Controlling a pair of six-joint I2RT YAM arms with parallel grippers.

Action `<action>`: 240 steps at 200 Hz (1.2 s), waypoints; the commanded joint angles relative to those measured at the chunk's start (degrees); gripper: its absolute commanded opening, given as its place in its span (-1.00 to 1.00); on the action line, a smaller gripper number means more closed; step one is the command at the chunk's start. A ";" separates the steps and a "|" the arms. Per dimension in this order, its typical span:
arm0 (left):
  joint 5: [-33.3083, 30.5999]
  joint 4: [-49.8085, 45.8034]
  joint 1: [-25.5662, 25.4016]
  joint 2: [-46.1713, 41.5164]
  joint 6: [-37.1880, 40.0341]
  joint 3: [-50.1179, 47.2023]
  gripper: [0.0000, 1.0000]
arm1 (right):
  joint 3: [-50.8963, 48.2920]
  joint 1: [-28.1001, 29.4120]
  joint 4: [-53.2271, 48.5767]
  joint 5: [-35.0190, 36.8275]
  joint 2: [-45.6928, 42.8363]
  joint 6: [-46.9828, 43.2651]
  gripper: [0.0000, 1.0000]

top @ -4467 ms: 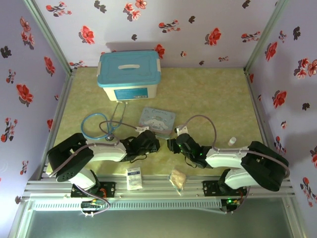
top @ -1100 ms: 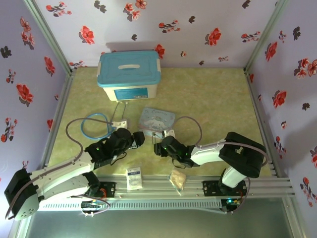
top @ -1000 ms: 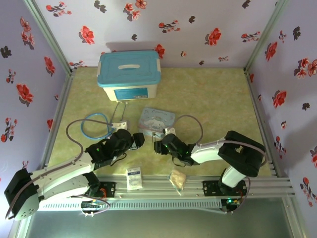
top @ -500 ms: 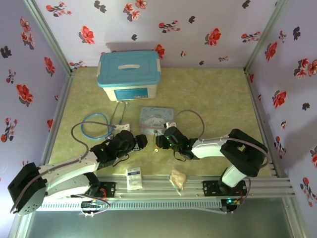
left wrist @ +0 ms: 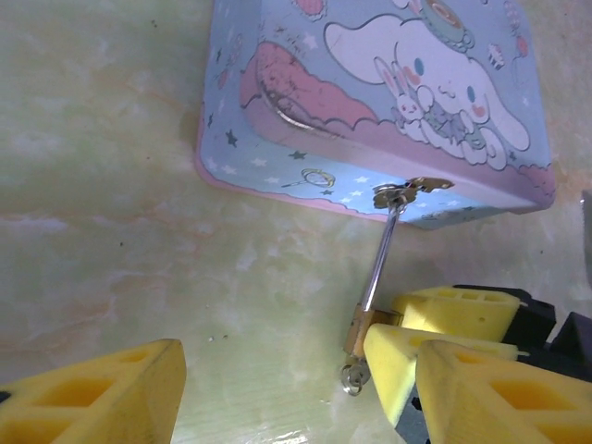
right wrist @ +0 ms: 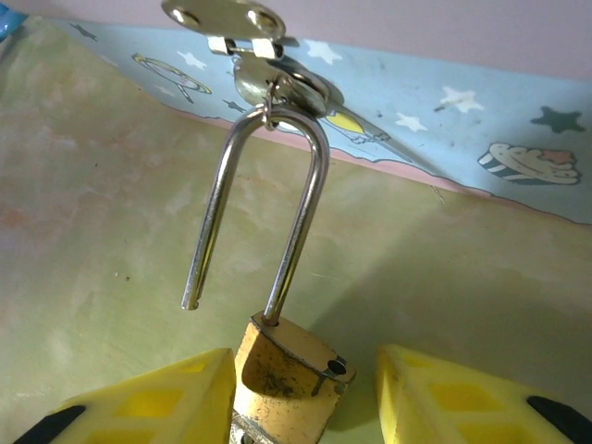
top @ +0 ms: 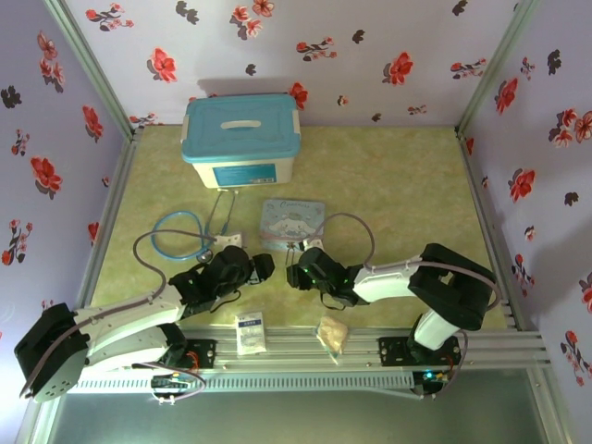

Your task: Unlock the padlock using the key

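The brass padlock (right wrist: 285, 375) hangs by its silver shackle (right wrist: 298, 217) from the hasp of the pale blue cartoon tin (right wrist: 462, 102). One shackle leg is out of the body. My right gripper (right wrist: 301, 398) is open around the padlock: its left finger touches the body, and the right finger stands off with a gap. In the left wrist view the padlock (left wrist: 356, 328) shows edge-on, with the small key (left wrist: 354, 377) sticking out of its bottom. My left gripper (left wrist: 301, 398) is open with nothing between its fingers, just left of the padlock. From above, both grippers (top: 262, 266) (top: 294, 274) meet below the tin (top: 292, 219).
A white box with a blue lid (top: 242, 139) stands at the back left. A blue-tubed stethoscope (top: 180, 236) lies left of the tin. A white packet (top: 250, 331) and a tan wrapper (top: 332, 333) sit at the near edge. Flowered walls close in three sides.
My right gripper has slid left and down over the padlock, and its jaws are as wide open as before. The left arm has risen and moved left, and its gripper has opened wider.
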 commanded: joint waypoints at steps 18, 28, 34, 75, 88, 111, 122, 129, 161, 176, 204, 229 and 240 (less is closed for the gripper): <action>0.01 1.73 -0.25 -0.96 -1.03 -0.95 0.33 | 2.19 0.26 -2.94 1.84 2.98 0.49 -0.09; -0.01 1.69 -0.25 -1.09 -0.97 -0.87 0.33 | 2.96 0.33 -2.82 0.90 3.72 0.73 -0.08; 0.03 1.58 -0.25 -1.12 -0.90 -0.86 0.34 | 3.40 0.48 -2.92 0.51 4.19 0.92 -0.08; -0.16 0.87 -0.25 -1.97 -0.64 -0.95 0.33 | 3.12 1.28 -2.60 0.29 6.10 3.41 -0.23; -0.14 0.80 -0.25 -2.11 -0.63 -1.03 0.33 | 2.08 1.29 -1.31 0.23 5.88 4.56 -0.25; -0.20 0.69 -0.17 -2.06 -0.48 -1.03 0.33 | 1.64 1.34 -2.13 0.60 5.21 6.21 -0.30; -0.48 0.61 -0.12 -2.06 -0.17 -0.91 0.33 | 1.87 1.27 -3.67 1.20 4.95 7.55 -0.37; -0.67 0.37 0.04 -2.12 0.18 -0.70 0.33 | 1.80 1.26 -4.17 1.33 4.61 8.21 -0.39; -1.51 -1.49 1.04 -1.78 3.04 2.11 0.34 | -0.65 1.10 -1.78 2.24 2.30 12.09 -0.48; -1.64 -1.84 1.66 -1.12 4.68 3.45 0.34 | -2.49 0.85 2.75 1.02 2.32 14.81 -0.53; -2.07 -2.16 3.80 0.99 9.19 6.56 0.34 | -4.97 0.61 9.95 -0.32 3.16 19.85 -0.60; -2.10 -1.67 7.21 4.75 12.75 9.52 0.39 | -6.36 0.54 13.63 -0.28 4.59 23.98 -0.64; -1.93 0.04 8.69 6.80 14.56 10.28 0.45 | -6.87 0.62 14.96 -0.23 5.29 25.65 -0.67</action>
